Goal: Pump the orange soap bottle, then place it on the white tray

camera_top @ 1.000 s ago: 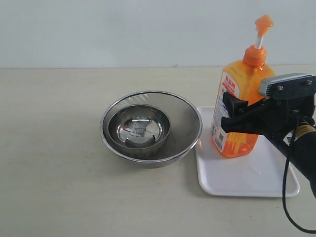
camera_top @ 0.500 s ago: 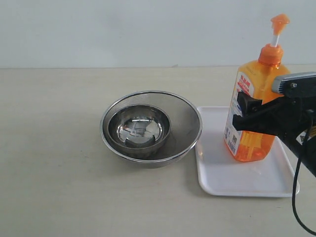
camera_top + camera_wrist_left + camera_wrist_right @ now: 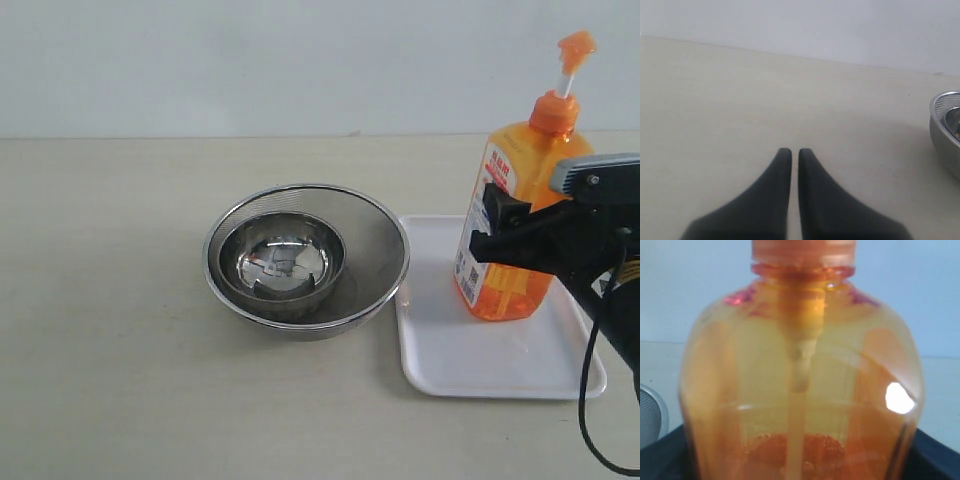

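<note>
The orange soap bottle (image 3: 524,165) stands upright over the white tray (image 3: 500,372), its pump head raised on the white stem. My right gripper (image 3: 492,228) is shut on the bottle's body from the right. I cannot tell whether the base touches the tray. In the right wrist view the translucent orange bottle (image 3: 800,390) fills the frame, with dark fingers (image 3: 662,457) showing at its sides. My left gripper (image 3: 794,150) is shut and empty over bare table, apart from the bottle, and does not show in the exterior view.
Two nested round steel bowls (image 3: 385,240) sit just left of the tray, almost touching its edge. The outer bowl's rim (image 3: 945,125) shows to one side in the left wrist view. A black cable hangs from the right arm at the table's right edge.
My right gripper has carried the bottle to the right, from the tray's left edge to over its middle. Most of that shift came earlier; lately it barely moves. The left gripper's figure stays shut.
</note>
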Available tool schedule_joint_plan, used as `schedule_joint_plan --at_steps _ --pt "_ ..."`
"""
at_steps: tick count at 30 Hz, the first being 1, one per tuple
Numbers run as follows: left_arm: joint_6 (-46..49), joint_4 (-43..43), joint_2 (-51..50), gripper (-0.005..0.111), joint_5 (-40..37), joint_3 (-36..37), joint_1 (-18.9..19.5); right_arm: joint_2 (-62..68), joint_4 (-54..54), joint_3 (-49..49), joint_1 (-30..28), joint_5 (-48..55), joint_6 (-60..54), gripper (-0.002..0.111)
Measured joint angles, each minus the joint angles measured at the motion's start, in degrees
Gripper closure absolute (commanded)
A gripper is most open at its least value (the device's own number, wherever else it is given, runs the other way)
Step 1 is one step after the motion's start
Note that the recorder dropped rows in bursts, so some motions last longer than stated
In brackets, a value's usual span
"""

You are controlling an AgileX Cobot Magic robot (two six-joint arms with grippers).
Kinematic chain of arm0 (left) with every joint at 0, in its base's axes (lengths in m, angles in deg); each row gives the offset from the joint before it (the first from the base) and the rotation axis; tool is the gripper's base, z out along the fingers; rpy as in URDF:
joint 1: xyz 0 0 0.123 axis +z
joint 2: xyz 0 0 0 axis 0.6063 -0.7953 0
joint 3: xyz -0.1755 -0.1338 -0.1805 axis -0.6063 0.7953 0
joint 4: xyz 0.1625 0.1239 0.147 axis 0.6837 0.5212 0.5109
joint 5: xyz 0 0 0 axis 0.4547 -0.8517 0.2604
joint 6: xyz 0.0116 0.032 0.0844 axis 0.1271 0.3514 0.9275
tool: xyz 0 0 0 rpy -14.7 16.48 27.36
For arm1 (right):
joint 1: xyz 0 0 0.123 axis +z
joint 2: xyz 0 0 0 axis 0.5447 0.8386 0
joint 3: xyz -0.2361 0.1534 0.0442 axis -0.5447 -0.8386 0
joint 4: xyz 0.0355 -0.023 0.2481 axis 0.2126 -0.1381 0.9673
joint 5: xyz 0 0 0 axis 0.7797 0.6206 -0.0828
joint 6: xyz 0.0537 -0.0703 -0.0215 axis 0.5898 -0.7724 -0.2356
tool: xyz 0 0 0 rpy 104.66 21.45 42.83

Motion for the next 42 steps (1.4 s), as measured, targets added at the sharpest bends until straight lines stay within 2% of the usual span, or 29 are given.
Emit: schedule_joint_plan --at_steps 10,13,15,16,18,19,21,22,38,42 --pt "0.00 0.00 0.00 0.102 0.00 0.00 0.00 0.23 1.32 0.00 3.47 -0.34 -2.69 0.108" --pt "0.00 0.00 0.00 0.102 0.00 0.00 0.00 0.23 1.32 0.00 3.47 -0.34 -2.69 0.100" --pt "0.00 0.00 0.00 0.102 0.00 0.00 0.00 0.23 1.32 0.00 3.47 -0.34 -2.79 0.082" --pt "0.00 0.00 0.00 0.102 0.00 0.00 0.00 0.23 1.32 0.00 3.47 -0.34 -2.79 0.067" --pt "0.00 0.00 0.00 0.102 0.00 0.00 0.00 0.23 1.32 0.00 3.47 -0.34 -2.79 0.048" --pt "0.00 0.00 0.00 0.102 0.00 0.00 0.00 0.23 1.32 0.00 3.47 -0.34 -2.79 0.030" --pt "0.00 0.00 0.00 0.102 0.00 0.00 0.00 0.23 1.32 0.00 3.47 -0.34 -1.92 0.016" --pt "0.00 0.00 0.00 0.102 0.00 0.00 0.00 0.35 1.32 0.00 3.47 -0.11 -1.69 0.005" --pt "0.00 0.00 0.00 0.102 0.00 0.00 0.00 0.44 1.32 0.00 3.47 0.64 0.77 0.003" --pt "0.00 0.00 0.00 0.102 0.00 0.00 0.00 -3.14 1.42 0.00 3.47 0.66 0.77 0.003"
